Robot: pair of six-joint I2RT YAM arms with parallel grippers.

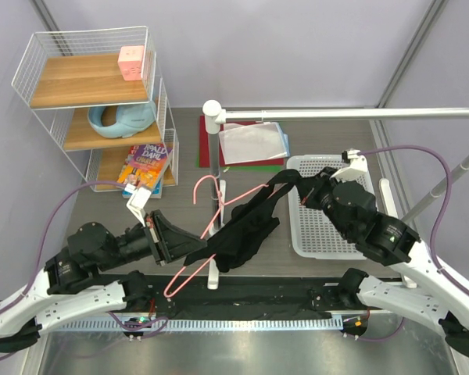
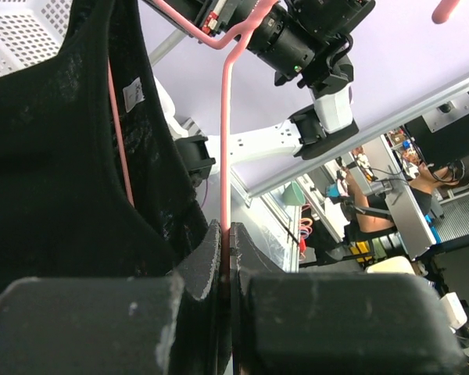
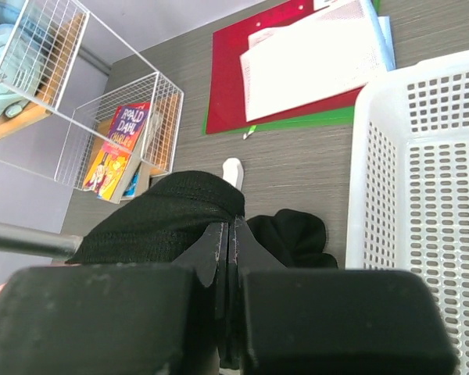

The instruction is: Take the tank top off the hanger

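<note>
Black cloth hangs stretched between the two arms, above the desk [image 3: 297, 164]. It is the tank top [image 1: 246, 226], and it is partly on the hanger [image 2: 225, 141]: the pink wire runs inside the cloth (the left wrist view shows this best). The left pincer [image 1: 172, 241] is shut tight on the pink wire. The right pincer [image 1: 303, 193] is shut on a strap, pulled out toward the white basket [image 1: 320, 234]. I think the job is about half done, because the rest must slide off the wire. The desk is dark grey. A red folder [image 1: 207, 148] and a wire shelf [image 1: 70, 78] with books sit on it. A white rail [image 1: 344, 114] crosses above. The walls are pale purple.
</note>
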